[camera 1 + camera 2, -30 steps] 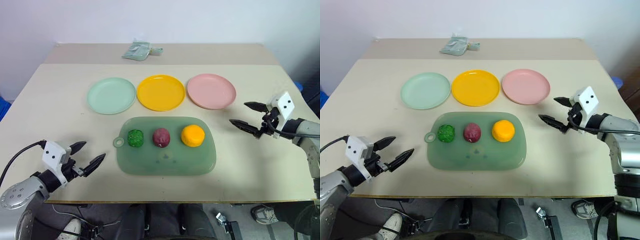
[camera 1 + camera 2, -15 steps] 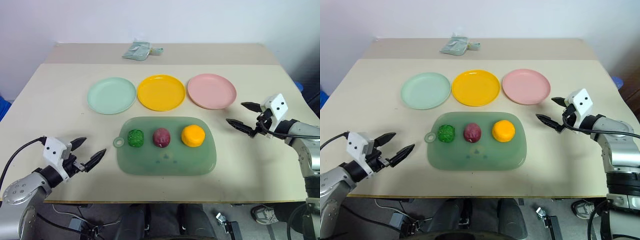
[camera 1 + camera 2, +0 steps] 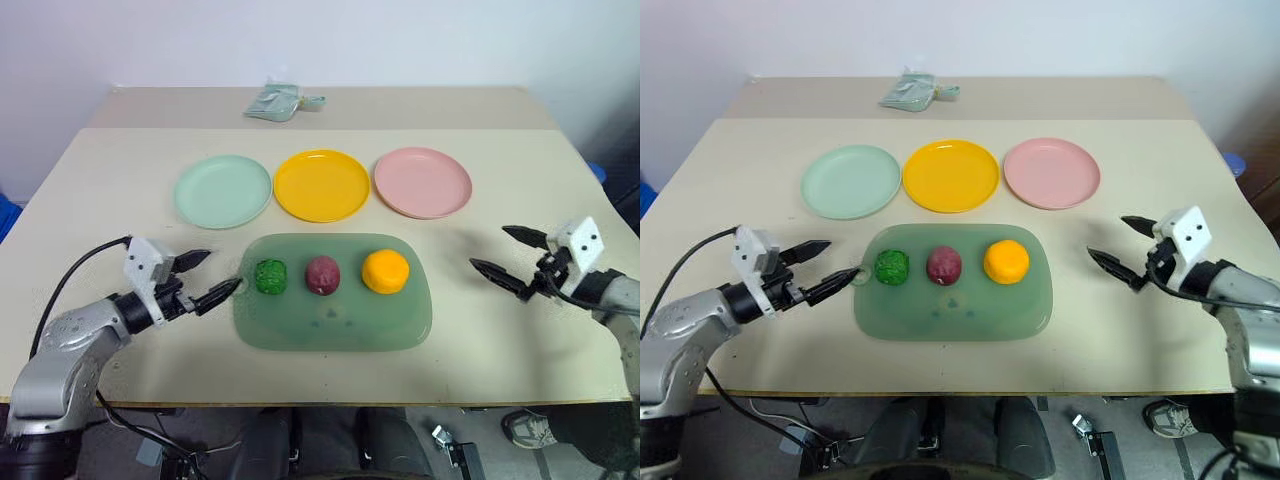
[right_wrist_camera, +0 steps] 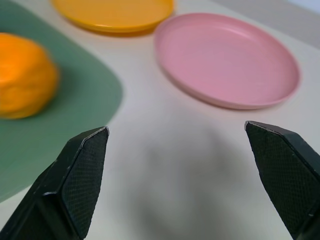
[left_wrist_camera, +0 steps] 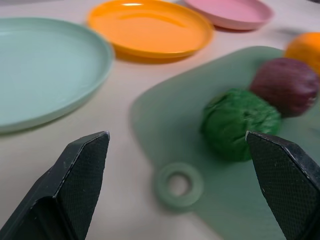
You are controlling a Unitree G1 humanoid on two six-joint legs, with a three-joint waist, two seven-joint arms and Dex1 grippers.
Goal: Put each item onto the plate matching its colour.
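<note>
Plates sit in a row across the middle of the bench (image 3: pixel 100 170): the mint green plate (image 3: pixel 223 191) on the left, the yellow plate (image 3: pixel 322 185) in the centre, the pink plate (image 3: pixel 422 182) on the right, each just beside its neighbour and bare. Nearer lies a translucent green mat (image 3: pixel 335 320) with a ring tab (image 3: pixel 237 285) at its left edge. On the mat's far half three toy foods stand in a line, apart from one another: the bumpy green ball (image 3: pixel 270 276) at the left, the red-purple lump (image 3: pixel 323 274) in the middle, the orange ball (image 3: pixel 385 271) at the right.

Over the bench at the mat's left edge, the left claw (image 3: pixel 211 277) has its fingers spread wide and holds nothing; its nearer fingertip is by the ring tab, and it points toward the green ball. Well to the right of the mat, the right claw (image 3: pixel 505 256) is likewise wide open and empty, above bare bench. At the far edge lies a small crumpled greenish packet (image 3: pixel 280 102).
</note>
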